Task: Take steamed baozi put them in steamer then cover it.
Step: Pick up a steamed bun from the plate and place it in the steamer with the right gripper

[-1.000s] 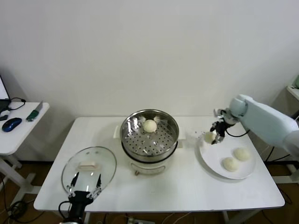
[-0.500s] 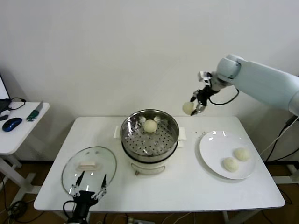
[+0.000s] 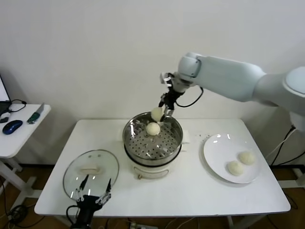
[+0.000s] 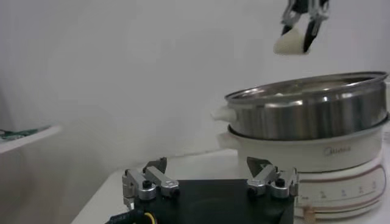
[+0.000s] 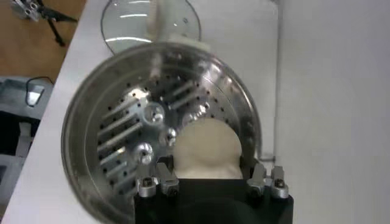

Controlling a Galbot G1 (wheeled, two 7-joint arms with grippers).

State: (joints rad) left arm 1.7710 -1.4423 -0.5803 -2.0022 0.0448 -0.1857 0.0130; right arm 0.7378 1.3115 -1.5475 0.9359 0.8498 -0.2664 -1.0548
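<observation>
My right gripper (image 3: 162, 111) is shut on a cream-white baozi (image 3: 156, 113) and holds it above the far rim of the steel steamer (image 3: 174, 141). The held baozi fills the jaws in the right wrist view (image 5: 206, 148), with the perforated steamer floor (image 5: 131, 122) below it. One baozi (image 3: 152, 129) lies in the steamer at its far side. Two baozi (image 3: 235, 167) (image 3: 247, 157) lie on the white plate (image 3: 217, 151) at the right. The glass cover (image 3: 90, 170) lies flat at the table's front left. My left gripper (image 3: 91, 196) is open and empty at the front edge, just near of the cover.
The steamer stands on a white pot base (image 3: 152, 170) mid-table, also seen in the left wrist view (image 4: 317, 152). A side table (image 3: 14, 138) at the far left holds a mouse (image 3: 11, 127) and small items. A white wall stands behind.
My right gripper lifted a baozi off the plate and carried it up and left to above the steamer's far rim. The left gripper stayed near the cover at the front edge.
</observation>
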